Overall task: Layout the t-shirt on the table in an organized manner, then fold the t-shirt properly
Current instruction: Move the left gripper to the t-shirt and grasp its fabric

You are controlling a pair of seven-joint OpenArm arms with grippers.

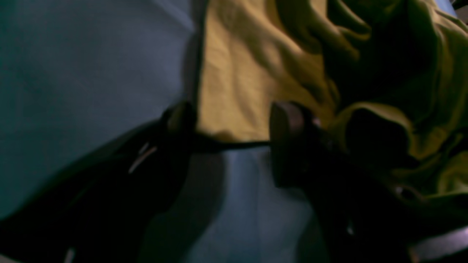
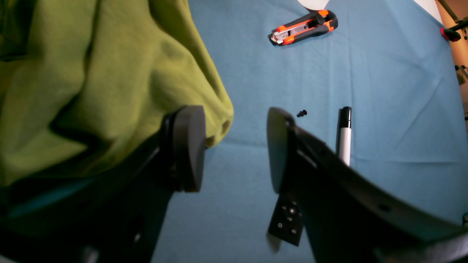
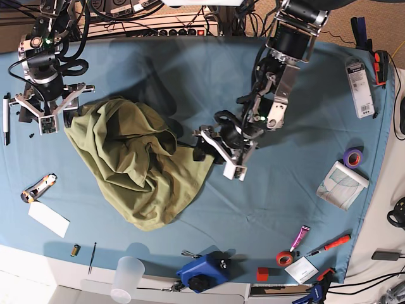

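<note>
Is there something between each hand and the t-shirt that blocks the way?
Nothing visible. The left hand and the right hand are both open at the edge of the t-shirt, with nothing between them and it.

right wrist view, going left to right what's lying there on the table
t-shirt → small black screw → black and white marker, all on the table; the orange and black utility knife lies farther back, above the screw.
</note>
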